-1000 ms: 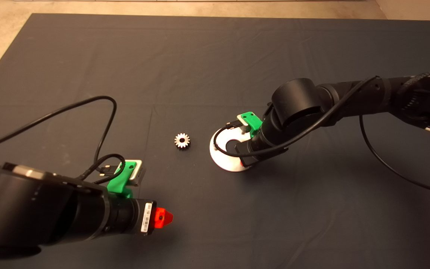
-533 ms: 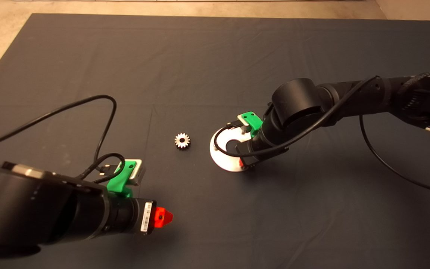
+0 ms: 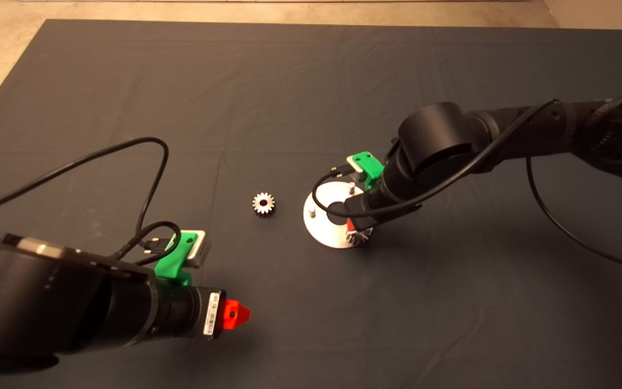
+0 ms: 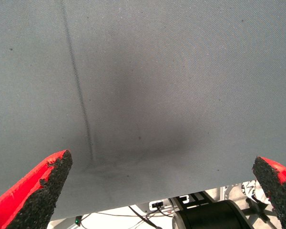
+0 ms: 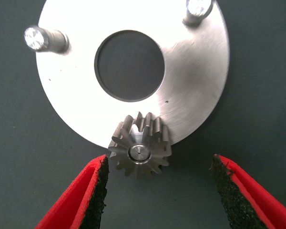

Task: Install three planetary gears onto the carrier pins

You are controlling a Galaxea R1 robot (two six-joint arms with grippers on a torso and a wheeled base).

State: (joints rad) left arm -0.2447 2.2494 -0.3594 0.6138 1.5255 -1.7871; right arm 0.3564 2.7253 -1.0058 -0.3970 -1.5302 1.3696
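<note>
Gears: one gear (image 5: 140, 147) sits on a carrier pin at the disc (image 5: 190, 86) edge nearest the right gripper, pin tip showing through its centre hole. A second gear (image 3: 263, 203) lies loose on the mat (image 3: 289, 81), just beside the disc on its left. A third gear just shows at the right edge of the right wrist view.

Pins: the two other pins (image 5: 38, 38) (image 5: 196, 9) are bare.

Right gripper: right gripper (image 5: 157, 191) hangs right over the seated gear, fingers part open, nothing held, pads clear of the teeth on both sides.

Left gripper: left gripper (image 4: 162, 191) is parked over bare mat at the lower left, fingers wide apart, empty.

Risks: I'd guess a pad could clip the teeth if the arm pulls away sideways, and drag the gear off or shove the disc, since nothing pins it down.

Hard to tell: whether the gear is fully down against the disc. In the head view the arm covers most of it.
</note>
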